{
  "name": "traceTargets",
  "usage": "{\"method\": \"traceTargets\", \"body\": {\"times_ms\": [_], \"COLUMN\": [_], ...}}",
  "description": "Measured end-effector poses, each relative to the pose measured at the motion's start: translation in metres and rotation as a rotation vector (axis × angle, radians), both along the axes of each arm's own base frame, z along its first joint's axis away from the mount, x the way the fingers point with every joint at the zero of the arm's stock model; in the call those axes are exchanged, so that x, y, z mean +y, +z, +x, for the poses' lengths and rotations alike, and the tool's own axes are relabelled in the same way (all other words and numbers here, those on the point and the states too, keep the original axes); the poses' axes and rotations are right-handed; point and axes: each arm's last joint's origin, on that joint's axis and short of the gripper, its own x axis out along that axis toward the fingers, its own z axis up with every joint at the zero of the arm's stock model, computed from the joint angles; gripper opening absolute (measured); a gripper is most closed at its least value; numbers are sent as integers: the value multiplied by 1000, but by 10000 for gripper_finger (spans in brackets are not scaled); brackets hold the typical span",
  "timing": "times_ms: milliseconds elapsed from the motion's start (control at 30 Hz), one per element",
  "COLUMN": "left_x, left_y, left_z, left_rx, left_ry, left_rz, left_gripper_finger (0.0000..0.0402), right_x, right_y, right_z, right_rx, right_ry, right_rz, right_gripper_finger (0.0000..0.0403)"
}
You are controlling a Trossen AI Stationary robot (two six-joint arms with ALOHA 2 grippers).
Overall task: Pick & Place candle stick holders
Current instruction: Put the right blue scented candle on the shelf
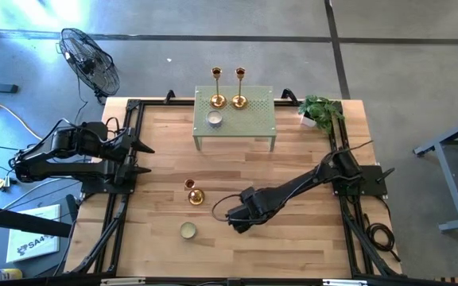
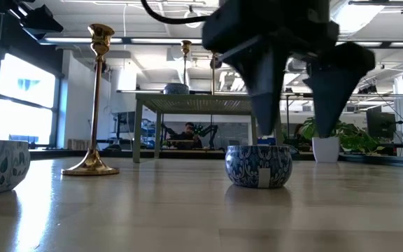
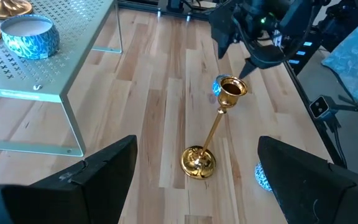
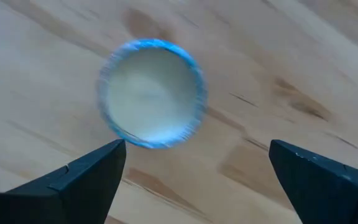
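One gold candle stick holder (image 1: 193, 193) stands upright on its round base on the wooden table (image 1: 293, 159), also seen in the low view (image 2: 96, 98) and the left wrist view (image 3: 209, 146). Two more candle stick holders (image 1: 217, 87) (image 1: 239, 87) stand on the green perforated shelf (image 1: 253, 119) at the far side. My right gripper (image 2: 299, 98) points down, open, above a blue patterned candle tin (image 4: 151, 93) to the right of the lone holder; it touches nothing. My left gripper (image 3: 194, 180) waits open at the table's left edge (image 1: 137, 156).
The blue tin under my right gripper sits on the table (image 2: 259, 166). A second tin (image 1: 188, 230) lies nearer the front edge, a third (image 1: 214, 119) on the shelf. A potted plant (image 1: 320, 111) stands at the far right corner. Bare wood lies between shelf and holder.
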Motion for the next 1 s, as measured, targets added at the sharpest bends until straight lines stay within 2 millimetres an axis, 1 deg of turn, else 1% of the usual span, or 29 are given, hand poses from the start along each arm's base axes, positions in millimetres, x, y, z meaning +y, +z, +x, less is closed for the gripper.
{"method": "traceTargets", "body": {"times_ms": [167, 733, 1000], "left_x": [0, 0, 0], "left_y": [0, 0, 0], "left_z": [0, 0, 0], "left_rx": [0, 1, 1], "left_ry": [0, 11, 11], "left_rz": [0, -23, -24], "left_gripper_finger": [328, 328, 328], "right_x": [4, -1, -2], "right_y": [2, 2, -8], "right_z": [9, 13, 12], "right_rx": [-125, -143, -150], "right_ry": [26, 82, 99], "right_rz": [-28, -38, -23], "right_gripper_finger": [390, 392, 392]}}
